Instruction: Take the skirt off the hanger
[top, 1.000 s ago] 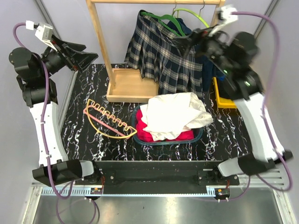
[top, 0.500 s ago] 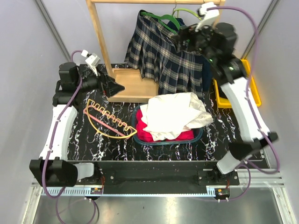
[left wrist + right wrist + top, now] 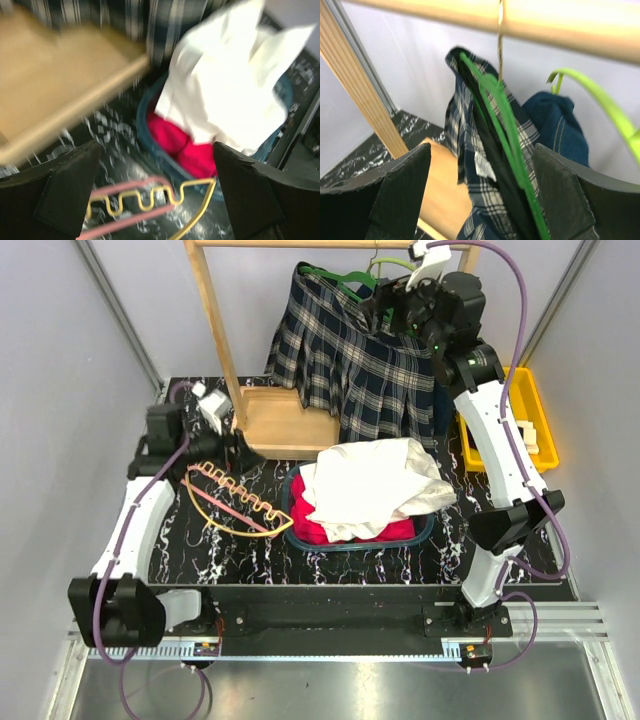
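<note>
R hand (image 3: pixel 482 195) was seen wide open, empty, at hanger (image 3: pixel 492 97); L hand (image 3: pixel 157 195) open, empty, low by the stand base. If skirt (image 3: pixel 350 365) were tugged sideways, hanger could be pulled off rail (image 3: pixel 545 20).

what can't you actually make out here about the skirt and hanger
- Top external: the right gripper hides the right shoulder of the hanger.
- Right wrist: the bottom edge cuts off the skirt and the hanger's lower end.
- Left wrist: motion blur; the skirt is only a strip at the top edge.

Top view looks down from behind, wrist views close, sharing skirt (image 3: pixel 350 365)
</note>
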You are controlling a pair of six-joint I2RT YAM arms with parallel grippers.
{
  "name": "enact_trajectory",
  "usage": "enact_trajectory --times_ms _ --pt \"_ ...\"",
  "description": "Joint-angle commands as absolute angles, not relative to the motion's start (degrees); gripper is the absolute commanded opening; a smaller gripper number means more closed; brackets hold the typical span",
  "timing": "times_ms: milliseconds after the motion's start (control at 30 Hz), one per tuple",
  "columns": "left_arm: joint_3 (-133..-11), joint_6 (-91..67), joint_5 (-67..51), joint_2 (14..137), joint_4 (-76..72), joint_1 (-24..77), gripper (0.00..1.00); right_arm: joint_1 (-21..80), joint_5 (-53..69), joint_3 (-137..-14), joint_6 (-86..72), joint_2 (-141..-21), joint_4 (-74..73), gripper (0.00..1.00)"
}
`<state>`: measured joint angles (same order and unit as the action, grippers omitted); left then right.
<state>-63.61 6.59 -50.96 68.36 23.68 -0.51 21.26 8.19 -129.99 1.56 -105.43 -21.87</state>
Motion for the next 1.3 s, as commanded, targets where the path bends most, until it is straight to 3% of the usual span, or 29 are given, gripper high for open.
enact_trajectory --times_ms 0,167,567,867,1267 --pt "-56.08 15.36 -43.16 71.71 26.44 -0.35 0.99 20.04 12.65 -130.96 -1.93 -103.55 -17.23 0.89" --pt "-54.06 18.80 -38.77 74.35 32.52 -0.53 0.99 20.04 13.18 -126.31 -2.02 -100.29 -17.31 0.89" --pt "-54.23 22.68 -26.64 81.38 31.47 0.97 0.99 20.04 15.29 -121.38 -1.84 -93.26 -17.75 0.89" --pt "-47.21 32.77 -15.39 79.37 33.22 1.50 0.99 20.04 15.47 -118.39 -2.02 -89.13 -17.93 0.89" --pt "-46.66 44.82 -13.54 72.78 42.71 -13.35 0.99 20.04 16.17 -114.61 -2.64 -85.87 -17.76 0.89"
